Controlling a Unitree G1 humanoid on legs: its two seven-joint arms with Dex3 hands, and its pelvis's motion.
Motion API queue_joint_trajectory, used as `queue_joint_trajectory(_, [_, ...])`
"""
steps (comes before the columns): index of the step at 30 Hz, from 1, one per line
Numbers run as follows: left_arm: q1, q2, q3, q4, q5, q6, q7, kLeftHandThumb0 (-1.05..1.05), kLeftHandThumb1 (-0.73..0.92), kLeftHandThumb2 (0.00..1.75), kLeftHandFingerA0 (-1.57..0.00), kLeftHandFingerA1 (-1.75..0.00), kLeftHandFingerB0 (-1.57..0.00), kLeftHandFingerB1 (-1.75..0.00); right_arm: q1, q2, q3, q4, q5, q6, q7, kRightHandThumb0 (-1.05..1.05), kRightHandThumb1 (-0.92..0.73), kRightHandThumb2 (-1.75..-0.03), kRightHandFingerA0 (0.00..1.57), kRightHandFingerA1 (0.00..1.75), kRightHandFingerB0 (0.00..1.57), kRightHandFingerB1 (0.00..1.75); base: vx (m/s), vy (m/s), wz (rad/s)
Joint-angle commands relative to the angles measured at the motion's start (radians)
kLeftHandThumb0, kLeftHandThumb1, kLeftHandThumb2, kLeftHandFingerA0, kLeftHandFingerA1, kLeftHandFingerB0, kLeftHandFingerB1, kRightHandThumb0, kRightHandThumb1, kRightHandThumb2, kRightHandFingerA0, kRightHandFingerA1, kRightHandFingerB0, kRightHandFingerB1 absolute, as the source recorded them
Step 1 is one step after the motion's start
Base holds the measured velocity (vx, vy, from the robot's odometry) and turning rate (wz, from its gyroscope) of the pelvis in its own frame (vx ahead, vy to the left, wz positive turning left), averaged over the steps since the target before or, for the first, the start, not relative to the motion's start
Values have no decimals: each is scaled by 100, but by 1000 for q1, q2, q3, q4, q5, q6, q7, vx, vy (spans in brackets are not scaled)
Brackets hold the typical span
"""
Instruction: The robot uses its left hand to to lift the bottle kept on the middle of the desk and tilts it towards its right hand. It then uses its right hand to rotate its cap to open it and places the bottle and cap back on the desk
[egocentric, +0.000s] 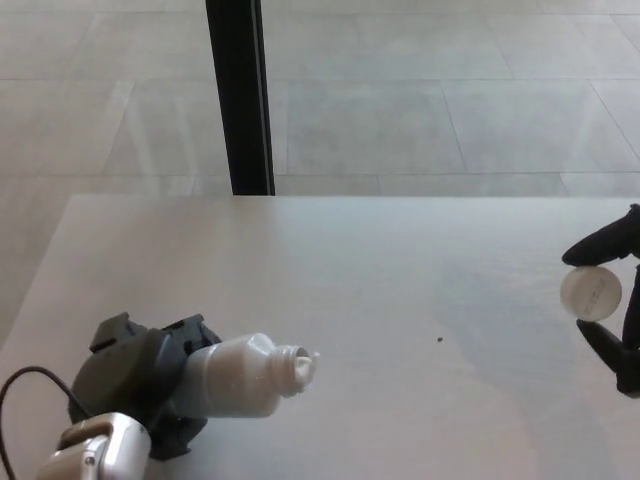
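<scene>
Lower left, the left hand (140, 385) grips the uncapped, tilted bottle (245, 375); far right, right hand (622, 300) fingers pinch the cap (590, 293); no readable label.

The left hand (140, 385) grips a white bottle (240, 375) at the lower left of the desk (330, 260). The bottle is tilted with its uncapped neck pointing right. At the right picture edge, the right hand (618, 305) pinches the round white cap (590, 293) between its fingertips, well apart from the bottle. A black post (240, 95) stands beyond the desk on a tiled floor (450, 90).
</scene>
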Motion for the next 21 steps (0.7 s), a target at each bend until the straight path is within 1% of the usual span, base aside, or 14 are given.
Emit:
queue_joint_trajectory(1, [-110,138,-200,44,258,223,-372,-15,82,63,-62,-70,-52,-52,49,-75,129,111,-90,-15,82,-18,-59,-98,88,163,78,127,0,0,0])
queue_joint_trajectory(2, [-125,137,-220,49,274,233,-392,-16,77,62,-66,-83,-47,-49,46,-76,156,123,-116,-3,81,-26,-53,-96,104,156,88,113,0,0,0])
queue_joint_trajectory(3, [-152,129,-253,59,303,249,-424,-14,76,62,-69,-85,-49,-50,40,-79,206,149,-163,11,83,-19,-61,-95,90,161,86,110,0,0,0])
queue_joint_trajectory(4, [-166,116,-266,62,310,265,-431,-14,75,62,-70,-99,-53,-52,33,-84,233,178,-183,0,80,-20,-61,-94,92,159,87,107,0,0,0])
queue_joint_trajectory(8, [-191,78,-296,62,303,310,-436,-16,74,63,-73,-103,-49,-55,3,-104,313,262,-253,7,74,-24,-64,-92,92,158,88,100,0,0,0])
queue_joint_trajectory(9, [-186,45,-286,57,277,343,-414,-21,85,63,-72,-104,-56,-64,-12,-111,345,321,-282,-15,64,-25,-64,-91,92,153,91,98,0,0,0])
queue_joint_trajectory(10, [-191,21,-303,66,271,333,-402,-16,76,59,-72,-122,-62,-64,-41,-120,403,407,-329,-6,65,-26,-63,-84,90,141,90,84,0,0,0])
queue_joint_trajectory(11, [-192,10,-311,70,274,332,-392,-14,67,63,-71,-141,-67,-68,-55,-120,421,446,-339,1,62,-27,-64,-82,90,130,90,81,0,0,0])
queue_joint_trajectory(13, [-204,-1,-329,77,281,342,-398,-16,71,60,-73,-134,-65,-66,-76,-126,454,496,-358,16,46,-27,-64,-82,92,125,90,81,0,0,0])
queue_joint_trajectory(14, [-205,-26,-326,84,263,350,-384,-15,73,61,-72,-130,-55,-58,-99,-125,485,558,-379,40,41,-26,-65,-81,89,126,91,80,0,0,0])
queue_joint_trajectory(16, [-202,-33,-322,74,254,362,-384,-11,74,62,-72,-127,-56,-60,-107,-124,499,589,-382,31,13,-24,-64,-81,88,133,92,82,0,0,0])
queue_joint_trajectory(17, [-203,-38,-322,74,251,370,-382,-10,73,62,-71,-127,-56,-61,-114,-125,508,605,-384,33,2,-27,-63,-69,88,128,91,74,0,0,0])
queue_joint_trajectory(18, [-200,-50,-316,77,243,380,-372,-10,77,66,-70,-110,-58,-64,-127,-121,523,639,-396,41,-14,-28,-67,-65,85,114,86,66,0,0,0])
queue_joint_trajectory(21, [-193,-66,-321,88,243,394,-367,-11,78,65,-68,-107,-55,-60,-150,-112,552,711,-401,60,-39,-28,-69,-64,81,107,74,59,0,0,0])
